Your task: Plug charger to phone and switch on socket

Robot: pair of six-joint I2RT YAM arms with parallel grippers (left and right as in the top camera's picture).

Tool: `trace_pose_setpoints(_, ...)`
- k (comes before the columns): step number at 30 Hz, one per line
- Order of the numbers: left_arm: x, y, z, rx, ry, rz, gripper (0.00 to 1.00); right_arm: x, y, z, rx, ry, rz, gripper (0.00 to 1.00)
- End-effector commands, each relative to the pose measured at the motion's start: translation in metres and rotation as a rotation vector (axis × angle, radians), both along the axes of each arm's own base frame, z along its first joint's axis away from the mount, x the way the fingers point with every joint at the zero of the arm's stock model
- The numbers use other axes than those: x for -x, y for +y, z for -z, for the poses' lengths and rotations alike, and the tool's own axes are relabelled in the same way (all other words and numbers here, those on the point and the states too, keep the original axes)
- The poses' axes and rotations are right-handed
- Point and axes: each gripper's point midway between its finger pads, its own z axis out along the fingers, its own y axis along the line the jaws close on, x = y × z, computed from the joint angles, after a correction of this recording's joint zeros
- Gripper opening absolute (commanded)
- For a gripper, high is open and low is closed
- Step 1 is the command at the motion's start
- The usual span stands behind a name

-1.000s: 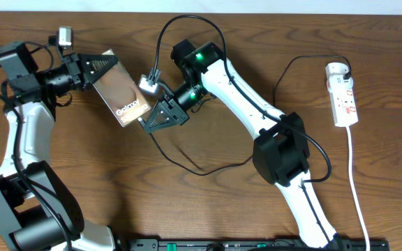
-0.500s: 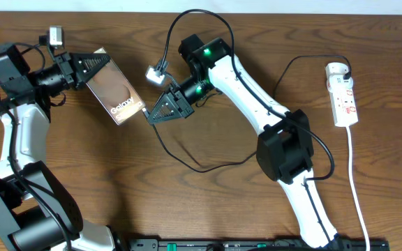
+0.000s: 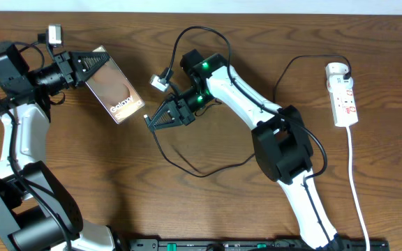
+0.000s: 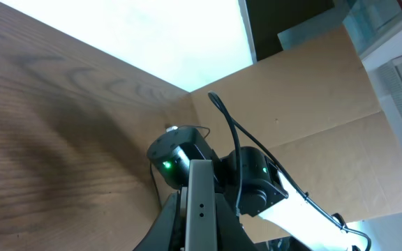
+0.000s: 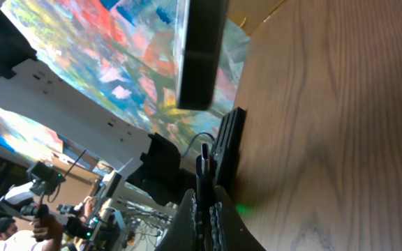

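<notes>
Phone [image 3: 116, 93] lies tilted at 10 o'clock in the overhead view, its upper end pinched by the closed left fingers [image 3: 88, 60]. Since a second ago it has drawn a little further toward 10 o'clock. That opened a small gap to the right fingers [image 3: 163, 117], which were then at its lower edge and sit in almost the same spot now. They are clamped on the charger [image 3: 187, 164] cable; its small connector tip sticks out toward the phone. The cable loops over the brown wooden worktop [image 3: 82, 174] toward 3 o'clock, where its white adapter sits in the top of the socket [image 3: 345, 101]. The switch positions cannot be read.

From the left wrist, the phone [image 4: 199, 199] shows edge-on as a grey strip rising from 6 o'clock between the fingers [image 4: 165, 230], which the frame cuts off. Behind it is the right arm [image 4: 180, 160] with green lights. A cardboard panel [image 4: 313, 104] stands at 3 o'clock.

From the right wrist, the fingers [image 5: 218, 226] at 6 o'clock are pressed together around a thin black charger [image 5: 202, 166] end. The phone [image 5: 201, 49] hangs at 12 o'clock, dark and blurred. Wood grain fills 3 o'clock, and a colourful blurred backdrop fills 10 o'clock.
</notes>
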Motion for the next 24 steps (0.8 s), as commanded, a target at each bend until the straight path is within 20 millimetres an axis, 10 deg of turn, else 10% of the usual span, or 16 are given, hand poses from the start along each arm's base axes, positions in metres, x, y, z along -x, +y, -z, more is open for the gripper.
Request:
trace_pose_setpoints(1,0.009,-0.004,-0.011,0.012,-0.026,0.040,0.08,0.013,0.010,-0.007,-0.063,-0.005,-0.034,0.01)
trace_pose_setpoints(24,0.012,-0.030,-0.008,0.018,-0.011,0.104,0.07,0.004,0.004,-0.008,-0.040,0.027,-0.010,0.01)
